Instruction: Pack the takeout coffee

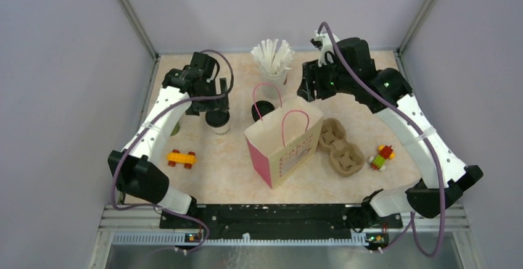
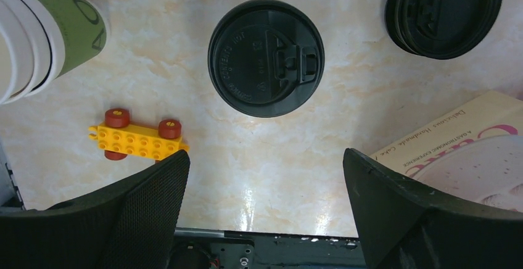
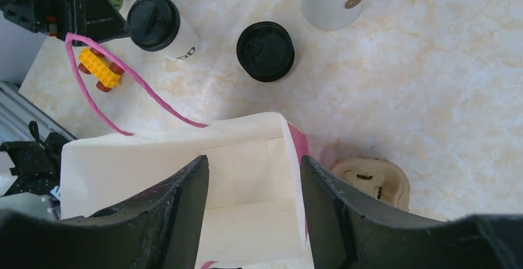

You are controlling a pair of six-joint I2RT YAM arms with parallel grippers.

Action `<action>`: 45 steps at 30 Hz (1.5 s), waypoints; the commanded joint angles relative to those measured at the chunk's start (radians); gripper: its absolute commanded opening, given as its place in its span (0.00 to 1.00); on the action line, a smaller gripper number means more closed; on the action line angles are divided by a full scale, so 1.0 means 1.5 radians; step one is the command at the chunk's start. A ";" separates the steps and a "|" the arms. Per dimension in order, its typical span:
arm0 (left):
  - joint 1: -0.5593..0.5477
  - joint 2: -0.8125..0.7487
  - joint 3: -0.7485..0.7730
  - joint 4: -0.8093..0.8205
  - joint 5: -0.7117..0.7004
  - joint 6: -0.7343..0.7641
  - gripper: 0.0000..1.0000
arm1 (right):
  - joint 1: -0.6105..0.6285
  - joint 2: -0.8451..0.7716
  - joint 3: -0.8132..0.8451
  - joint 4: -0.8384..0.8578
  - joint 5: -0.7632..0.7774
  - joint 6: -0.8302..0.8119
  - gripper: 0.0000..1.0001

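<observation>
The takeout coffee (image 1: 217,121) is a small white cup with a black lid (image 2: 266,57), standing on the table left of the paper bag (image 1: 284,142); the right wrist view shows it too (image 3: 154,19). My left gripper (image 2: 265,158) hangs open above the table beside the cup (image 1: 221,104), with nothing between its fingers. My right gripper (image 3: 253,161) is open over the bag's open mouth (image 3: 185,176), at the bag's far side (image 1: 308,88). The bag's right wall (image 3: 290,152) rises between its fingers, nearer the right one. The bag's inside looks empty.
A stack of black lids (image 2: 444,13) lies behind the bag (image 1: 262,110). Behind that stands a white cup of straws (image 1: 272,59). Lidless green-and-cream cups (image 2: 43,34) stand far left. A yellow toy brick (image 1: 181,158), a pulp cup carrier (image 1: 339,147) and a red-green toy (image 1: 382,157) lie around.
</observation>
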 commanded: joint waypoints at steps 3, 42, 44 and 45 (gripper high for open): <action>0.003 -0.009 0.054 0.024 0.093 0.038 0.99 | -0.004 -0.028 0.014 -0.070 0.208 0.110 0.57; -0.005 -0.171 0.060 -0.040 0.433 0.016 0.99 | -0.169 -0.130 -0.461 0.097 0.079 -0.099 0.49; -0.006 -0.176 0.055 -0.035 0.454 0.009 0.99 | -0.170 -0.121 -0.468 0.099 0.072 -0.096 0.49; -0.006 -0.177 0.051 -0.034 0.459 0.008 0.99 | -0.169 -0.119 -0.472 0.102 0.071 -0.098 0.49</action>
